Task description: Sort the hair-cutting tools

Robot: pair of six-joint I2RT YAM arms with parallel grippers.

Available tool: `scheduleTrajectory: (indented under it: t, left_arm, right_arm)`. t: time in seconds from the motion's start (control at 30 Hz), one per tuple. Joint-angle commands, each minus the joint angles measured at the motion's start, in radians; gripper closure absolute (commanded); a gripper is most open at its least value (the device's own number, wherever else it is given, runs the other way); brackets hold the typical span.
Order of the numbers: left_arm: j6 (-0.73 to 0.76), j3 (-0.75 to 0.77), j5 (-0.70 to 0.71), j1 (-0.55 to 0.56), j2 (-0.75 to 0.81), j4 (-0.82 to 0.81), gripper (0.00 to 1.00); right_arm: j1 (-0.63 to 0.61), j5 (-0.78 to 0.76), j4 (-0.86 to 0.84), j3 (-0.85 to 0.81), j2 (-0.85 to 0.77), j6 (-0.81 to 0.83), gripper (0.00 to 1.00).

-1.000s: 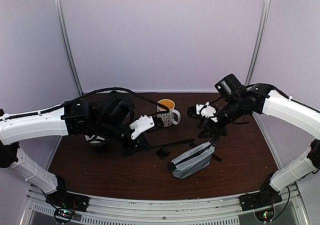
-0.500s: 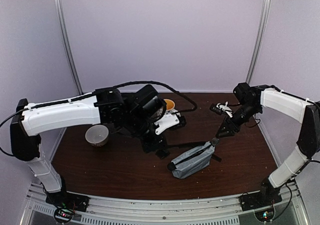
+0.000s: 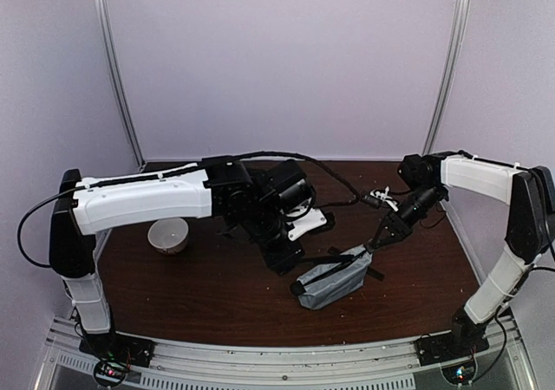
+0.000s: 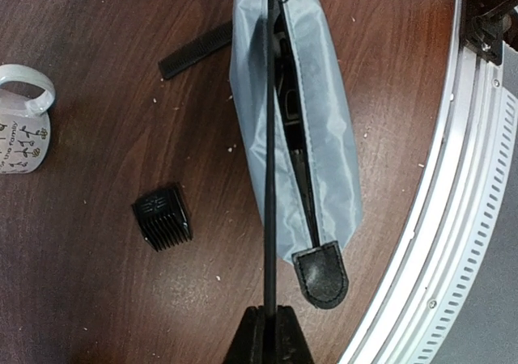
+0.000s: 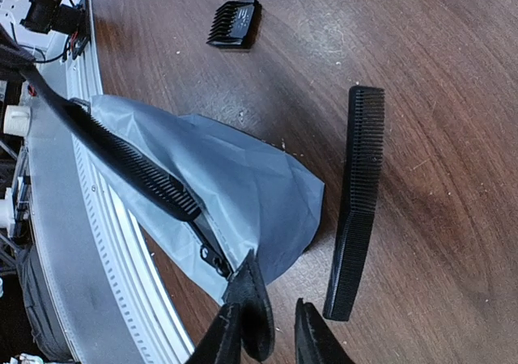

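Table brown wood, walls lilac; left tool clamps comb, right tool state unclear.

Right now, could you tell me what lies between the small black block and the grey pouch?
Only bare tabletop, seen in the left wrist view, separates the small black block from the grey pouch.

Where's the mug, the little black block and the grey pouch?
mug (image 4: 18,141): left wrist view, its patterned side.
little black block (image 4: 163,218): left wrist view, its middle.
grey pouch (image 4: 328,154): left wrist view, its fabric side.
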State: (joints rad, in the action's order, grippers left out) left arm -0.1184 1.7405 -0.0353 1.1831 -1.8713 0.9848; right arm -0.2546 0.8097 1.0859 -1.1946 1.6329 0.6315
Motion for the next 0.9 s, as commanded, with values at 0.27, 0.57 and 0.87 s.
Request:
scheduleTrajectory:
  t: [0.27, 0.57, 0.87]
  left_arm:
    - [-0.006, 0.088, 0.016, 0.003, -0.094, 0.009, 1.00]
    - [-0.023, 0.149, 0.045, 0.004, -0.165, 0.001, 1.00]
    - [-0.035, 0.178, 0.011, 0.004, -0.225, -0.041, 1.00]
  right_arm:
    - [0.003, 0.072, 0.039, -0.012, 0.008, 0.039, 0.92]
    - [0.003, 0.092, 0.051, -0.013, 0.004, 0.051, 0.94]
    - [0.003, 0.103, 0.060, -0.014, 0.000, 0.056, 0.94]
